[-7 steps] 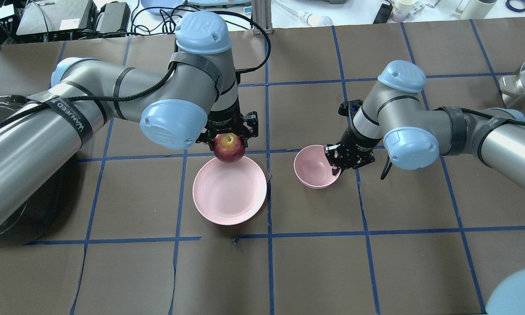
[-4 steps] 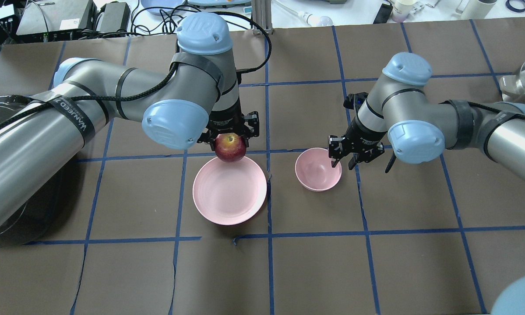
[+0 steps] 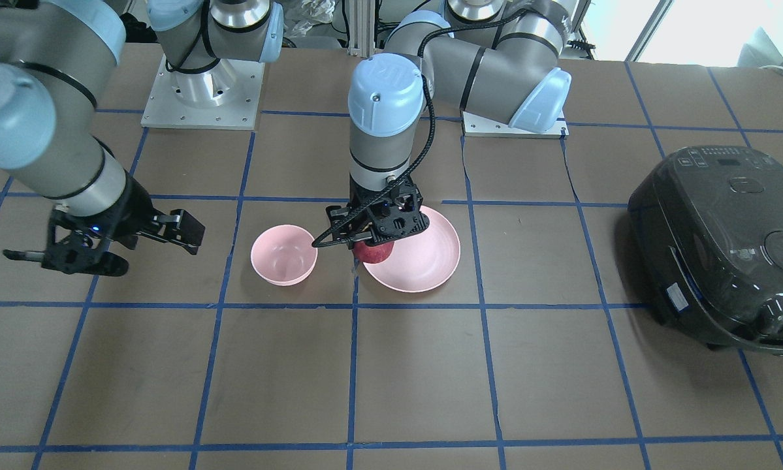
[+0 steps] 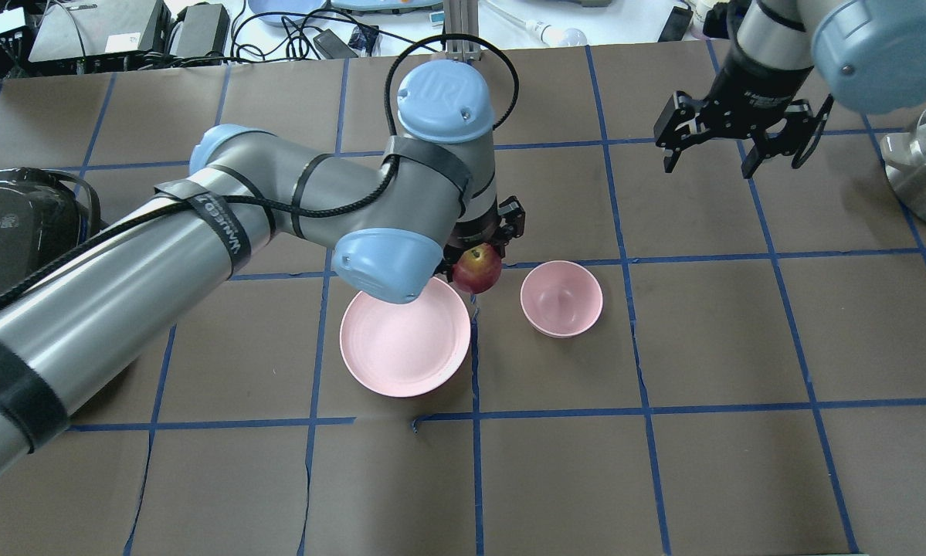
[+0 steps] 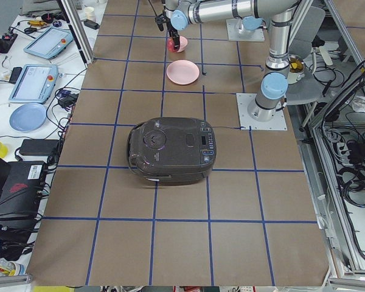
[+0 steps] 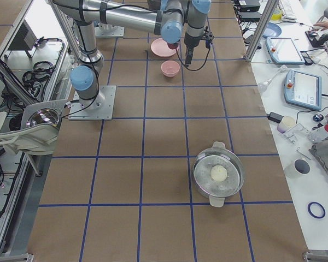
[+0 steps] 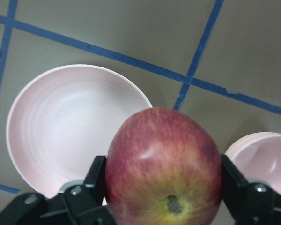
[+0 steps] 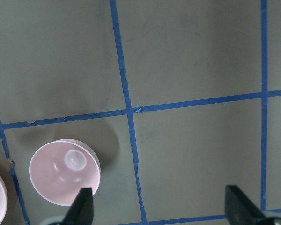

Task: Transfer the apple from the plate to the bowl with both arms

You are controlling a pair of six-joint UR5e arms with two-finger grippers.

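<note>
red apple (image 4: 477, 268) aloft between pink plate (image 4: 405, 344) and bowl (image 4: 561, 299)

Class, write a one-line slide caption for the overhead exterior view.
Left end effector grips the apple between plate and bowl; right end effector hangs open, farther off.

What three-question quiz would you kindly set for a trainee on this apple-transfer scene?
1. True or false: the apple lies on the plate.
2. The right gripper is: A) open and empty, B) shut on the bowl, C) shut on the apple.
3. Fill in: the bowl holds ____.
Key: 1 false, the left gripper holds it lifted off the plate; 2 A; 3 nothing.
</note>
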